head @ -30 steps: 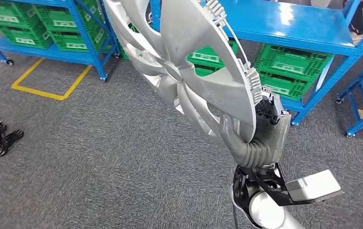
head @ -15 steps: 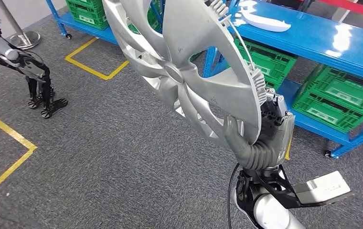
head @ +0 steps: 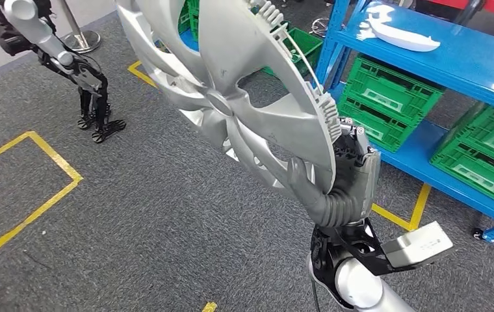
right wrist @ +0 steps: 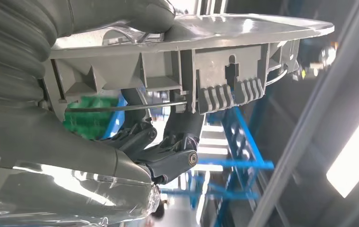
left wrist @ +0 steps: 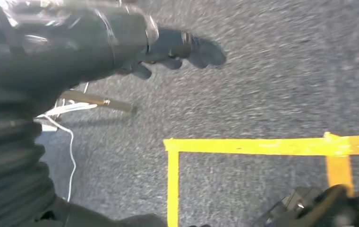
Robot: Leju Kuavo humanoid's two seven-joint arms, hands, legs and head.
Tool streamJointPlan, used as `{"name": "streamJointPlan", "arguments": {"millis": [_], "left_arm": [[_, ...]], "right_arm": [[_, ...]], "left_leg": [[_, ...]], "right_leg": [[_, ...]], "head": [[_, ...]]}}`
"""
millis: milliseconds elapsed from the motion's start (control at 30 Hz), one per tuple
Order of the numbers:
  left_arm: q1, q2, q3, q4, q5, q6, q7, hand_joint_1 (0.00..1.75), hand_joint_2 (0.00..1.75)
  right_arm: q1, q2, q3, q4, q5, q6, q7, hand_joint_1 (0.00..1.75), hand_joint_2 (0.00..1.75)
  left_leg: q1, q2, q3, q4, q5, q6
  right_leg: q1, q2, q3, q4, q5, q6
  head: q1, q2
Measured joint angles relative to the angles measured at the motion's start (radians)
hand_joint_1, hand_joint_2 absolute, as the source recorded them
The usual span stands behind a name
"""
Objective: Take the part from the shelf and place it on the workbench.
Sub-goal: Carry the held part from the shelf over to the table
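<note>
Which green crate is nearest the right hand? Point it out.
The crate on the blue shelf's lower level, just beyond the right hand holding the hubcap. The other crates sit farther right.

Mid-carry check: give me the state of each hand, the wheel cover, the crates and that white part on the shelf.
right hand: grips the wheel cover's lower rim, thumb on its face
wheel cover: held up off the floor, tilted
left hand: holds nothing, hanging over the carpet
green crates: sitting under the shelf
white part: lying on the blue shelf
</note>
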Motion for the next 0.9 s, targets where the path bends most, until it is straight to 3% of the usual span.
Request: {"name": "streamJointPlan", "arguments": {"millis": [33, 67, 100, 133, 200, 267, 333, 367, 400, 433, 467, 500, 567, 633, 700, 767, 833, 900], "left_arm": [[0.0, 0.002, 0.0, 0.0, 0.0, -0.001, 0.001, 0.0, 1.75], [0.0, 0.004, -0.001, 0.0, 0.001, -0.001, 0.002, 0.0, 1.75], [0.001, 0.005, -0.003, -0.001, 0.004, -0.001, 0.004, 0.0, 1.75], [0.003, 0.005, -0.004, -0.001, 0.008, 0.0, 0.006, 0.0, 1.75], [0.007, 0.006, -0.006, -0.001, 0.024, 0.005, 0.013, 0.0, 1.75], [0.009, 0.007, -0.005, 0.0, 0.045, 0.011, 0.019, 0.0, 1.75], [0.014, 0.009, -0.005, 0.0, 0.06, 0.014, 0.022, 0.0, 1.75], [0.017, 0.01, -0.005, 0.0, 0.066, 0.015, 0.022, 0.0, 1.75], [0.021, 0.01, -0.005, 0.0, 0.073, 0.016, 0.022, 0.0, 1.75], [0.024, 0.01, -0.005, 0.0, 0.08, 0.017, 0.022, 0.0, 1.75], [0.027, 0.01, -0.005, 0.0, 0.088, 0.019, 0.022, 0.0, 1.75], [0.028, 0.01, -0.005, 0.0, 0.095, 0.021, 0.021, 0.0, 1.75], [0.028, 0.008, -0.005, 0.0, 0.104, 0.024, 0.018, 0.0, 1.75], [0.028, 0.005, -0.004, 0.0, 0.112, 0.028, 0.015, 0.0, 1.75], [0.031, 0.002, -0.004, 0.0, 0.12, 0.035, 0.014, 0.0, 1.75], [0.034, 0.001, -0.003, 0.0, 0.125, 0.041, 0.013, 0.0, 1.75], [0.033, 0.001, 0.001, 0.0, 0.127, 0.043, 0.013, 0.0, 1.75], [0.034, 0.003, 0.006, 0.001, 0.127, 0.044, 0.013, 0.0, 1.75]], "right_arm": [[0.0, 0.0, 0.001, 0.003, -0.003, 0.003, -0.002, 1.75, 1.75], [-0.001, 0.0, 0.003, 0.004, -0.005, 0.006, -0.004, 1.75, 1.75], [-0.002, 0.0, 0.005, 0.006, -0.006, 0.01, -0.006, 1.75, 1.75], [-0.004, -0.001, 0.008, 0.007, -0.007, 0.013, -0.007, 1.75, 1.75], [-0.006, -0.001, 0.012, 0.008, -0.002, 0.022, -0.007, 1.75, 1.75], [-0.008, -0.001, 0.016, 0.007, 0.007, 0.03, -0.006, 1.75, 1.75], [-0.008, -0.002, 0.019, 0.007, 0.014, 0.034, -0.004, 1.75, 1.75], [-0.008, -0.003, 0.021, 0.007, 0.016, 0.035, -0.003, 1.75, 1.75], [-0.009, -0.003, 0.023, 0.007, 0.018, 0.037, -0.002, 1.75, 1.75], [-0.01, -0.004, 0.025, 0.007, 0.02, 0.038, 0.0, 1.75, 1.75], [-0.013, -0.004, 0.027, 0.007, 0.023, 0.04, 0.0, 1.75, 1.75], [-0.017, -0.005, 0.029, 0.006, 0.026, 0.042, 0.001, 1.75, 1.75], [-0.025, -0.005, 0.034, 0.004, 0.033, 0.043, 0.0, 1.75, 1.75], [-0.031, -0.006, 0.038, 0.002, 0.04, 0.041, -0.002, 1.75, 1.75], [-0.035, -0.006, 0.041, -0.002, 0.042, 0.038, -0.002, 1.75, 1.75], [-0.037, -0.004, 0.041, -0.005, 0.038, 0.035, -0.001, 1.75, 1.75], [-0.038, -0.003, 0.041, -0.007, 0.034, 0.034, 0.0, 1.75, 1.75], [-0.036, -0.002, 0.041, -0.006, 0.032, 0.032, 0.001, 1.75, 1.75]], "left_leg": [[-0.002, 0.029, 0.029, -0.054, 0.018, -0.002], [-0.006, 0.052, 0.048, -0.091, 0.026, 0.005], [-0.01, 0.069, 0.054, -0.107, 0.024, 0.015], [-0.014, 0.069, 0.05, -0.106, 0.021, 0.03], [-0.015, 0.045, 0.046, -0.104, 0.022, 0.052], [-0.015, 0.019, 0.045, -0.105, 0.025, 0.064], [-0.019, -0.006, 0.045, -0.105, 0.027, 0.072], [-0.022, -0.02, 0.044, -0.105, 0.028, 0.074], [-0.027, -0.035, 0.044, -0.105, 0.029, 0.076], [-0.031, -0.051, 0.045, -0.105, 0.03, 0.078], [-0.035, -0.067, 0.045, -0.105, 0.031, 0.08], [-0.038, -0.082, 0.046, -0.105, 0.032, 0.082], [-0.037, -0.107, 0.045, -0.106, 0.038, 0.081], [-0.028, -0.13, 0.038, -0.109, 0.047, 0.074], [-0.025, -0.149, 0.034, -0.115, 0.054, 0.065], [-0.032, -0.101, 0.023, -0.102, 0.041, 0.056], [-0.029, -0.038, -0.022, -0.015, -0.011, 0.041], [-0.013, -0.031, -0.075, 0.093, -0.054, 0.022]], "right_leg": [[0.0, -0.01, -0.001, 0.01, -0.007, 0.009], [0.001, -0.018, -0.002, 0.019, -0.014, 0.017], [0.004, -0.026, -0.003, 0.025, -0.019, 0.024], [0.007, -0.034, -0.003, 0.028, -0.021, 0.027], [0.003, -0.036, -0.003, 0.032, -0.028, 0.033], [-0.002, 0.008, -0.019, 0.08, -0.07, 0.037], [-0.001, 0.057, -0.068, 0.202, -0.14, 0.036], [0.001, 0.065, -0.097, 0.267, -0.166, 0.034], [0.004, 0.068, -0.117, 0.308, -0.174, 0.029], [0.007, 0.071, -0.123, 0.314, -0.162, 0.022], [0.012, 0.076, -0.112, 0.281, -0.13, 0.012], [0.018, 0.089, -0.089, 0.219, -0.087, 0.001], [0.025, 0.131, -0.043, 0.102, -0.027, -0.023], [0.031, 0.15, -0.026, 0.059, -0.012, -0.034], [0.033, 0.129, -0.013, 0.029, -0.002, -0.038], [0.027, 0.102, 0.011, -0.019, 0.011, -0.034], [0.021, 0.072, 0.022, -0.043, 0.02, -0.024], [0.014, 0.042, 0.022, -0.041, 0.017, -0.017]], "head": [[-0.006, 0.0], [-0.009, 0.0], [-0.01, 0.0], [-0.008, 0.0], [0.002, 0.0], [0.011, 0.0], [0.023, 0.0], [0.029, 0.0], [0.034, 0.0], [0.038, 0.0], [0.041, 0.0], [0.043, 0.0], [0.039, 0.0], [0.038, 0.0], [0.047, 0.0], [0.044, 0.0], [0.033, 0.0], [0.022, 0.0]]}}
